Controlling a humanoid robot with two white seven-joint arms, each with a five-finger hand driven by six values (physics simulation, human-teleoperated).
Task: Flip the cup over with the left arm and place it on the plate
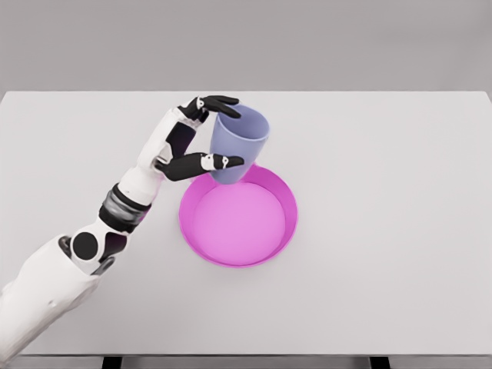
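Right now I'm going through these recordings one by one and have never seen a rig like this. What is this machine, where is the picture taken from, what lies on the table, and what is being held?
This is a simulator's render, not a real photo, taken from a camera on a humanoid robot's head, looking down at a white table. The white arm coming in from the lower left is the robot's left arm, ending in a five-finger left hand with dark fingers. That hand grips a pale blue cup, mouth up and a little tilted, over the far rim of a pink plate with a raised edge. Whether the cup's base touches the plate I cannot tell. The right arm is out of view.
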